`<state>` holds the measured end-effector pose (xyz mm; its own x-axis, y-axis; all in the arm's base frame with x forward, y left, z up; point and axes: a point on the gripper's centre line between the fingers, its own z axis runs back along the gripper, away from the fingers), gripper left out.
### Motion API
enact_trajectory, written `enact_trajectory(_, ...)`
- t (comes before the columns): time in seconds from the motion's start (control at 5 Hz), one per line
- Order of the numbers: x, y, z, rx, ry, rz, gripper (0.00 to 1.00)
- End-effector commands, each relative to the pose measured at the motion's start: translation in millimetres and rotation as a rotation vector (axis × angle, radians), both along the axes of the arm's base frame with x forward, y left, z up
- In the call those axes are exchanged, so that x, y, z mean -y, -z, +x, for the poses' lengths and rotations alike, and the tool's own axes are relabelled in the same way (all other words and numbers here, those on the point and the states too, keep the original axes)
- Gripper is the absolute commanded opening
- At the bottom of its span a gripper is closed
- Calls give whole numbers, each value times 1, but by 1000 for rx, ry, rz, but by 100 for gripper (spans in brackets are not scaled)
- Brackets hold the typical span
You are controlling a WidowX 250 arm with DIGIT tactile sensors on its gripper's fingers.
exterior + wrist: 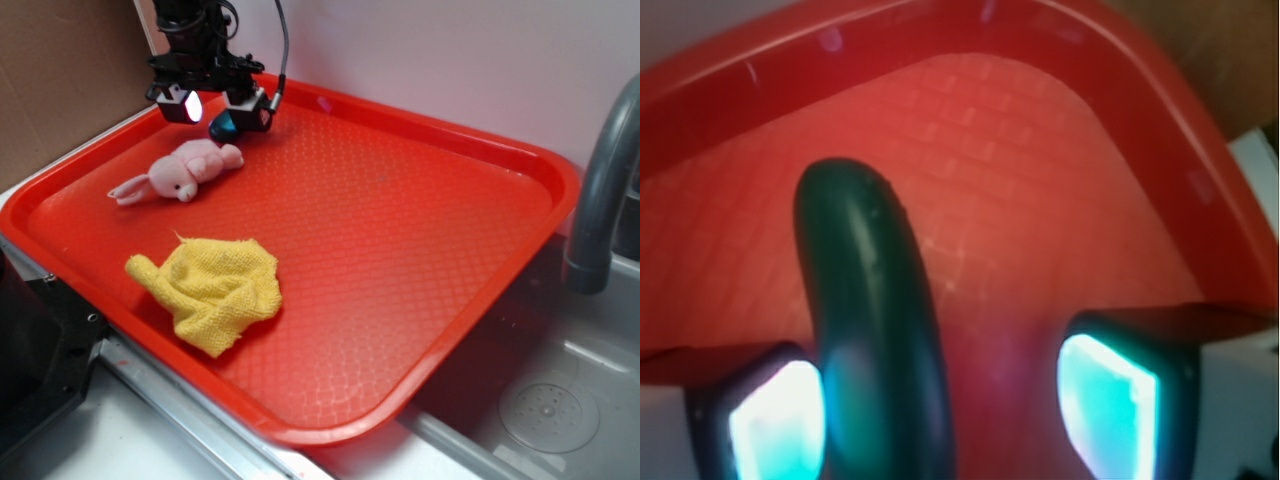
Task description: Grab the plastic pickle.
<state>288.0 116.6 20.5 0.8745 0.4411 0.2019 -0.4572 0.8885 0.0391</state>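
The plastic pickle [865, 300], dark green and smooth, lies on the red tray [400, 230] near its far left corner. In the exterior view only one dark rounded end of the pickle [222, 126] shows under the arm. My gripper [215, 108] hangs right over it. In the wrist view my gripper [940, 420] is open with the pickle between its glowing pads. The pickle is close against the left pad [775, 420], and a wide strip of red tray separates it from the right pad [1105, 405].
A pink plush bunny [180, 172] lies just in front of the gripper. A crumpled yellow terry cloth [215, 290] sits nearer the tray's front left. The tray's raised rim [940, 40] runs close behind the pickle. A grey faucet [600, 190] and sink [550, 410] are at right.
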Motion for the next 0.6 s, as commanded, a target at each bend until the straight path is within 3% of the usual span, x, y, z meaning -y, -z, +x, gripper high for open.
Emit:
enact_trajectory(0.0,-8,-1,11,19,3,1,0)
enact_trajectory(0.2,-5,-1,6,1,3,1,0)
enact_trajectory(0.4,6,-20,-8,-25,-24,42,0)
